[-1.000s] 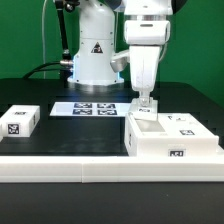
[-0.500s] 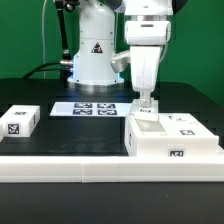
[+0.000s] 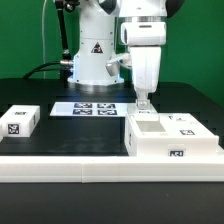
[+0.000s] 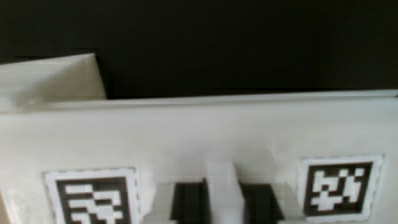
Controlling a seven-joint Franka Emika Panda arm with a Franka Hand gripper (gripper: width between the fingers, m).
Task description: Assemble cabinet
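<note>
The arm's (image 3: 142,35) upper links are cut off at the exterior view's top. The wrist view is too blurred to tell whether the gripper (image 3: 146,104), its jaws drawn almost together, pinches anything. It points straight down, fingertips at the far top edge of the cabinet (image 3: 168,146). The cabinet sits near, at the exterior view's right, on a black table (image 3: 70,135) before a green backdrop (image 3: 200,50).

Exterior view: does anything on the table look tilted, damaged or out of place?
Nothing stands out. The large white plastic cabinet box sits level, the small white tagged block lies flat apart from it, and the marker board lies straight.
</note>
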